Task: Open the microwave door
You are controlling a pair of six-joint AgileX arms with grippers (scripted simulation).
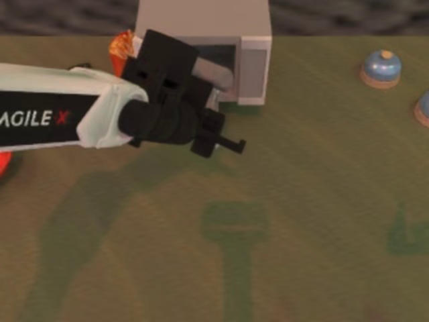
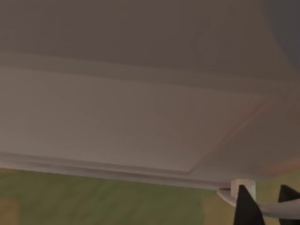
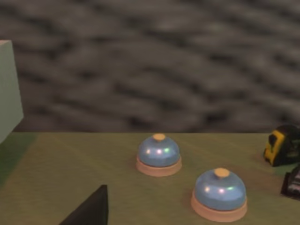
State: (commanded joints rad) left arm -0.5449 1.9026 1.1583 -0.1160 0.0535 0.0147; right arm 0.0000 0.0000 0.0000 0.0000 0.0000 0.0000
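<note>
Mostly olive-green table [image 1: 315, 201]; microwave [image 1: 201, 20] at back edge.

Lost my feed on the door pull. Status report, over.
Left gripper at the microwave door, fingers astride its handle. Door ajar on the microwave. Right arm out of top view. Two bells well off to the right, nothing blocking.

The microwave [image 1: 204, 27] stands at the surface's [image 1: 301, 201] far edge, its door [image 1: 213, 72] swung partly out. The left arm and its gripper [image 1: 224, 137] crowd the space in front of the door. Two blue call bells [image 1: 381, 68] sit by the far right corner, well apart from the microwave, with bare surface between. The near half lies open.
</note>
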